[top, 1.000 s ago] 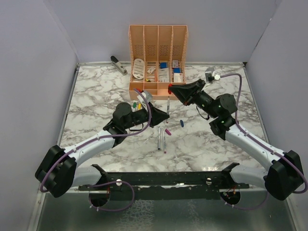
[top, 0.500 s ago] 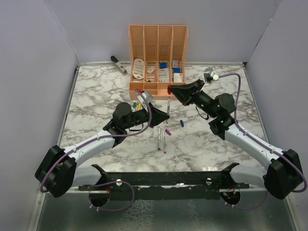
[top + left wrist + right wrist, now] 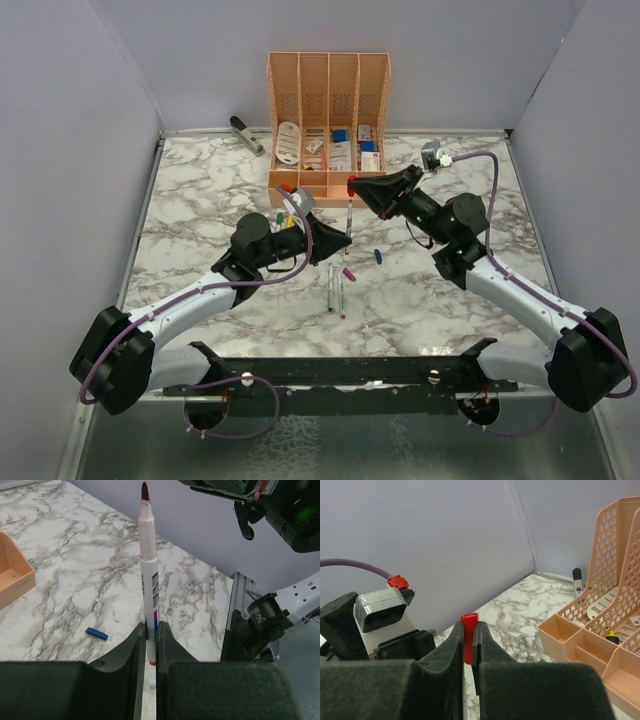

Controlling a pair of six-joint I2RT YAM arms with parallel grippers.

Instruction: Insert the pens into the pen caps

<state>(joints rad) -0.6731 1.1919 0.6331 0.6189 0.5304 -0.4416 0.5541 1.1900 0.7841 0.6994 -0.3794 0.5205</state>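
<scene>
Gap between pen (image 3: 149,580) and red cap (image 3: 468,637)

Both arms reach forward and inward, tips near each other. The left gripper (image 3: 150,630) clamps a pen (image 3: 148,570), and the right gripper (image 3: 468,632) clamps a red cap (image 3: 469,619).

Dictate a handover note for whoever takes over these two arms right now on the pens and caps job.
Left gripper: shut on a red-tipped pen, lifted off the table.
Right gripper: shut on the red cap, held just beyond the pen tip, not yet on it.
On the table: other pens lie together near the middle; purple cap and blue cap are just beyond them; green cap and yellow cap are by the left arm.
Done: no pen visibly capped.
Left: join this pair, then the rest.
</scene>
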